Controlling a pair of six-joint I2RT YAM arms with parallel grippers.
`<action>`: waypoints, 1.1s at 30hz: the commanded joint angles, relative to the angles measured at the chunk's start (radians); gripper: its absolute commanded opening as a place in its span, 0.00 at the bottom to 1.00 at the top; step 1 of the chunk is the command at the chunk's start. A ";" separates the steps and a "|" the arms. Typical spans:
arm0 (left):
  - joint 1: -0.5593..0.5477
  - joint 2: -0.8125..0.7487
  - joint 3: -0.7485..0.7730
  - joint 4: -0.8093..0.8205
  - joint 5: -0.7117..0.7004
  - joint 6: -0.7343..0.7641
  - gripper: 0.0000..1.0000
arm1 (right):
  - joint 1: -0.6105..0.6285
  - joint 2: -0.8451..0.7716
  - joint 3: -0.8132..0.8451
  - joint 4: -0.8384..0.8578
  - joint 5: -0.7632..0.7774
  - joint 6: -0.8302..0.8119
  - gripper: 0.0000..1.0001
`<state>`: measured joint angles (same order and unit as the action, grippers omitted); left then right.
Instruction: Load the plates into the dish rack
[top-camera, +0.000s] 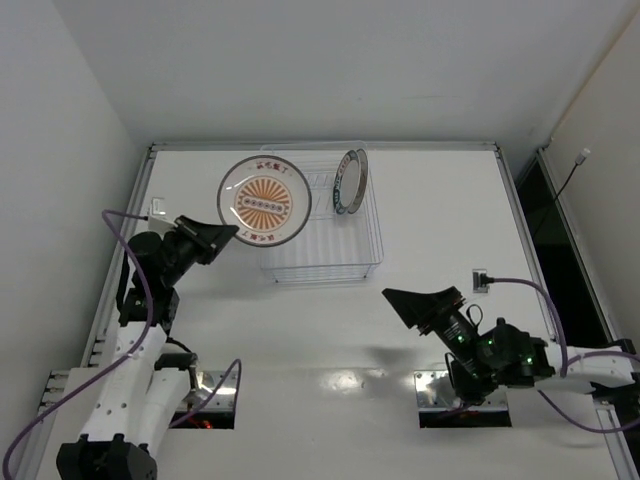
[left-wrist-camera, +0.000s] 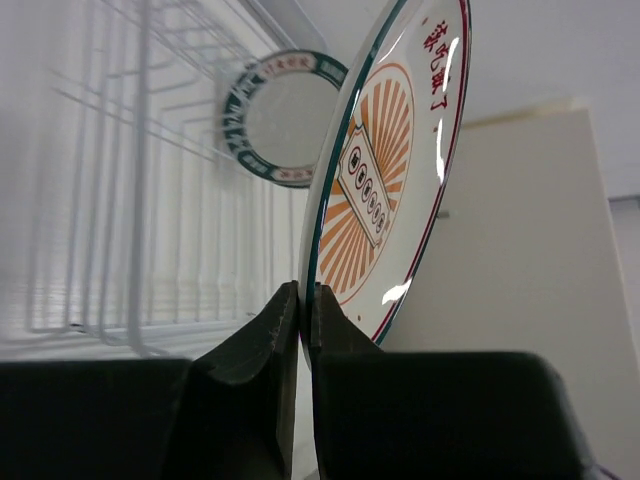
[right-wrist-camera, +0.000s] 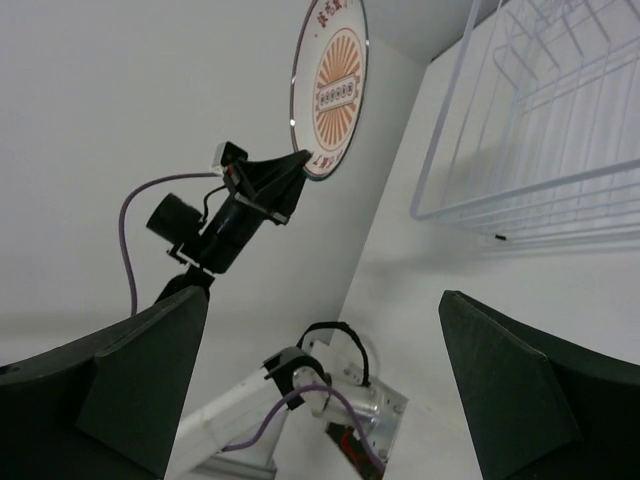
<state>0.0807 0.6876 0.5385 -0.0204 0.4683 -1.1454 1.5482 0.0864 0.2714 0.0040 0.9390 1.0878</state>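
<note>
**Left gripper** (left-wrist-camera: 307, 300): jaws pressed shut on the lower rim of the orange sunburst plate (left-wrist-camera: 385, 190), one finger on each face of the edge. The plate stands up from the fingertips, lifted clear of the table (top-camera: 300, 350). In the top view its patterned face tilts toward the camera.

**Dish rack** (left-wrist-camera: 140, 200): clear wire, just beyond the left gripper and beside the held plate. In the top view the plate overlaps the rack's left end. Whether they touch cannot be told.

**Blue-rimmed plate** (left-wrist-camera: 280, 120): farther from the left gripper, past the held plate. It stands on edge inside the rack toward its far right.

**Right gripper** (top-camera: 405, 308): jaws spread wide with nothing between them, above bare table. The rack lies ahead of its fingertips, well apart. In its wrist view the orange plate and the left gripper show between its fingers (right-wrist-camera: 130, 380).
</note>
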 joint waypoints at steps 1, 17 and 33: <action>-0.102 -0.043 0.028 0.231 0.049 -0.094 0.00 | 0.000 -0.001 0.071 -0.013 0.078 -0.108 1.00; -0.401 -0.028 0.081 0.220 -0.165 -0.059 0.00 | -0.117 0.286 0.196 0.092 -0.061 -0.103 1.00; -0.410 -0.037 0.163 0.122 -0.125 -0.040 0.00 | -0.735 0.825 0.411 0.386 -0.928 -0.022 0.93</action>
<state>-0.3187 0.6712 0.6426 0.0402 0.3130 -1.1854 0.8398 0.8753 0.5861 0.2565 0.1791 1.0554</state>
